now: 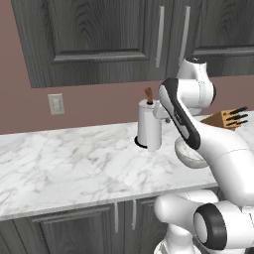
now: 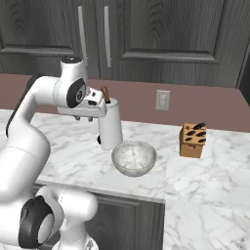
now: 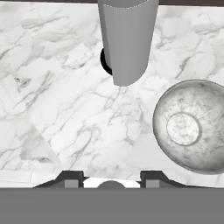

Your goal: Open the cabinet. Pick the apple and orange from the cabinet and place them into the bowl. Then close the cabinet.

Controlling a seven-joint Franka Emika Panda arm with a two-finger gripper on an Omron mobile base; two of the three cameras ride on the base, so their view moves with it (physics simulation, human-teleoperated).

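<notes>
The cabinet [image 1: 94,39] is hanging on the wall above the counter [image 1: 74,158], its recessed-panel doors sitting shut and its long silver handles [image 2: 93,36] running side by side where the doors meet. Below it, the bowl [image 2: 134,157] is resting on the marble near the counter's front edge — just in front of the paper-towel roll [image 2: 110,126] and slightly to its right. It is lying empty, its open mouth facing up. The knife block [image 2: 192,140] is standing well to the right of the bowl. The tool [image 3: 111,177] is hovering above the counter, just left of the bowl and in front of the roll — its fingertips [image 3: 70,178] are standing partly apart, gripping nothing.
</notes>
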